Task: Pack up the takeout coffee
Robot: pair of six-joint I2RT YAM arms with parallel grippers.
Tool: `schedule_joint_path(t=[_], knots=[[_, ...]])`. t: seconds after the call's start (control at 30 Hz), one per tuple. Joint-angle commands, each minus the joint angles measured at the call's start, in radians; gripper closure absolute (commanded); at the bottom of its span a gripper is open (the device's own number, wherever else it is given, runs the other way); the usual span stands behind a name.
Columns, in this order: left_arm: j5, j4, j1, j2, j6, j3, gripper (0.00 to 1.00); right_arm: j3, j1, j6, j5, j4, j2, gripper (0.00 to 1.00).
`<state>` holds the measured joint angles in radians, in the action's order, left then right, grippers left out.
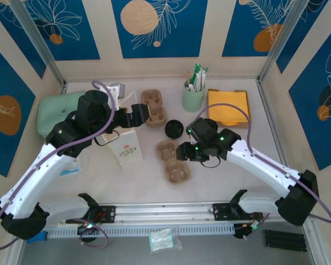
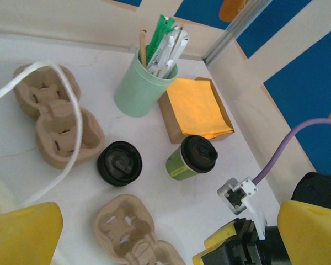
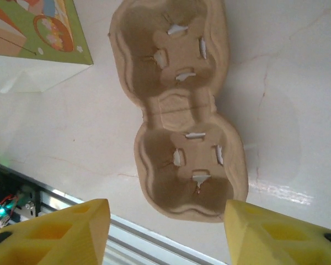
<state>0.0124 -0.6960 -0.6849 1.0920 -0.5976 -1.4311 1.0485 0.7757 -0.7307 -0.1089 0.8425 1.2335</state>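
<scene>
White table [image 1: 127, 182], hemmed by blue-and-cream leaf-print walls [image 1: 154, 27].

In the left wrist view the coffee [image 2: 190, 157] stands a little right of centre, green sides under a black lid, tilted slightly in the frame. It sits just below the lower corner of the napkins [image 2: 198, 107], an orange stack in a brown box. I cannot tell whether the two touch. A loose lid [image 2: 119, 163] lies flat just left of the coffee, apart from it. Above that lid stands the straw cup [image 2: 138, 88], pale green and stuffed with wrapped straws and sticks, next to the box's left edge.

Two pulp carriers lie on the table. One carrier [image 2: 58, 124] is at the left of that view, with the paper bag's white handle looping across it. The other carrier [image 2: 135, 232] is at the bottom centre.

The left gripper [image 2: 168, 215] hangs with its yellow fingers [image 2: 22, 234] at the two bottom corners of its view. Its jaws are spread wide and hold nothing. From above it sits left of centre [image 1: 140, 115], next to the upper carrier.

The right gripper [image 3: 165, 221] hovers over the lower carrier. Its jaws are apart and empty, with the carrier's lower end showing between them. A printed bag [image 3: 27, 38] fills the upper left of that view.
</scene>
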Motion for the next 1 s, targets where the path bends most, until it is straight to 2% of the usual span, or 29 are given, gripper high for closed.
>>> schedule_joint_path(t=[0.0, 0.23, 0.5, 0.63, 0.67, 0.7, 0.73, 0.9, 0.97], knots=[[0.080, -0.032, -0.008, -0.063, -0.020, 0.044, 0.00, 0.060, 0.046, 0.046, -0.082, 0.076, 0.079, 0.39], [0.172, -0.085, -0.008, -0.185, -0.050, 0.130, 0.01, 0.160, 0.102, 0.091, -0.114, 0.084, 0.226, 0.23], [0.218, -0.106, -0.006, -0.246, -0.062, 0.156, 0.01, 0.242, 0.171, 0.197, -0.208, 0.077, 0.362, 0.20], [0.219, -0.106, -0.006, -0.245, -0.062, 0.151, 0.01, 0.231, 0.160, 0.236, -0.128, 0.046, 0.385, 0.19], [0.219, -0.106, -0.006, -0.246, -0.062, 0.151, 0.01, 0.214, 0.152, 0.248, -0.094, 0.028, 0.382, 0.16], [0.219, -0.105, -0.007, -0.248, -0.065, 0.151, 0.01, 0.188, 0.149, 0.247, -0.091, 0.003, 0.370, 0.05], [0.220, -0.104, -0.007, -0.247, -0.064, 0.152, 0.01, 0.167, 0.146, 0.249, -0.091, -0.019, 0.358, 0.01], [0.218, -0.102, -0.006, -0.247, -0.066, 0.155, 0.00, 0.162, 0.121, 0.268, -0.096, -0.005, 0.380, 0.00], [0.216, -0.096, -0.006, -0.246, -0.068, 0.158, 0.01, 0.169, 0.123, 0.268, -0.119, 0.011, 0.404, 0.08]])
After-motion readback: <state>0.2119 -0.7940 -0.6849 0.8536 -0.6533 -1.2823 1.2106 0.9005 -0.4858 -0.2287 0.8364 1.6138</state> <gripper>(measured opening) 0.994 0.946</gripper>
